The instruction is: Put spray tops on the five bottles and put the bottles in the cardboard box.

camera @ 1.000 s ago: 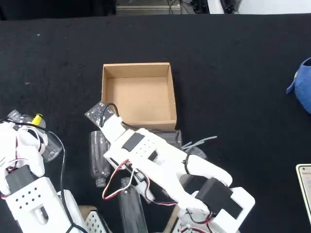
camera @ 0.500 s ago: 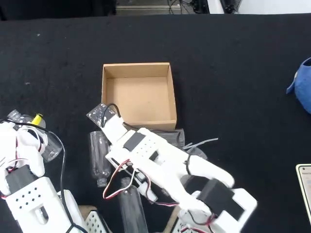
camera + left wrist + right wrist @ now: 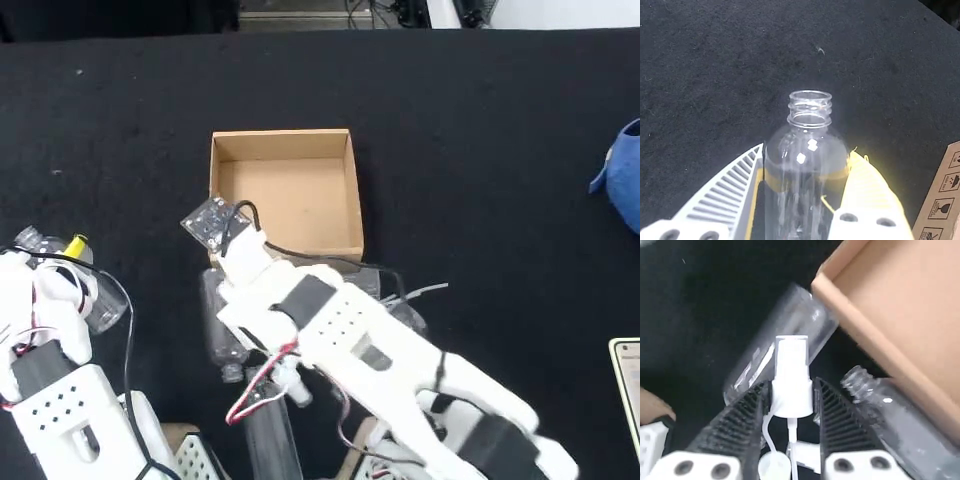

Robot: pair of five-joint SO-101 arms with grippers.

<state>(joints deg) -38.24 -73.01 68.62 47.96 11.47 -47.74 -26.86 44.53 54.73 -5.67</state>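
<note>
From above, my right arm stretches over clear bottles lying on the black surface, with its wrist at the near wall of the cardboard box.

On my left wrist, my left tool clamps a clear capless bottle, threaded neck pointing ahead.

On my right wrist, my right tool pinches a white spray top. A lying bottle sits just ahead, by the box corner.

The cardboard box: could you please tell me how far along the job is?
Nothing seems finished: the cardboard box looks empty. In hand: the left end effector grips an uncapped bottle, the right end effector a spray top. Left: cap and box it and the loose bottles nearby.
</note>
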